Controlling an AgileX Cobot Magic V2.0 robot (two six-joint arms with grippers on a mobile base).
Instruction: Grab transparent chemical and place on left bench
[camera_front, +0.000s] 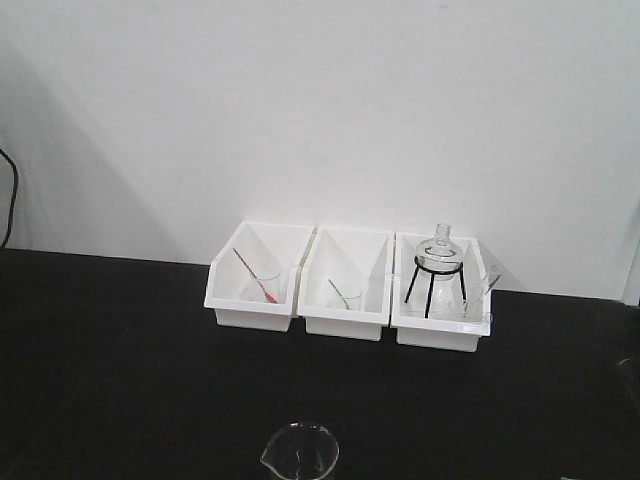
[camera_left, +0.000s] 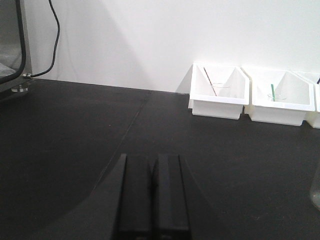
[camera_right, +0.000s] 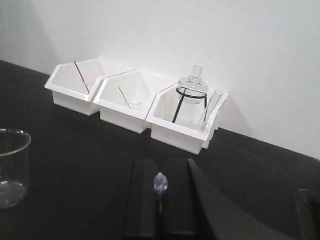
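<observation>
A clear glass beaker (camera_front: 298, 452) stands on the black bench at the near edge of the front view. It also shows at the left of the right wrist view (camera_right: 10, 167), with clear liquid at its bottom. My left gripper (camera_left: 153, 161) is shut and empty, low over bare bench well left of the beaker. My right gripper (camera_right: 160, 167) is shut, to the right of the beaker and apart from it. A small pale glint sits between its pads; I cannot tell what it is. Neither gripper shows in the front view.
Three white bins stand in a row by the back wall: the left bin (camera_front: 250, 300) with a red stick, the middle bin (camera_front: 345, 310) with a green stick, the right bin (camera_front: 440, 325) with a flask on a black tripod (camera_front: 438, 262). A metal-framed device (camera_left: 12, 45) stands far left.
</observation>
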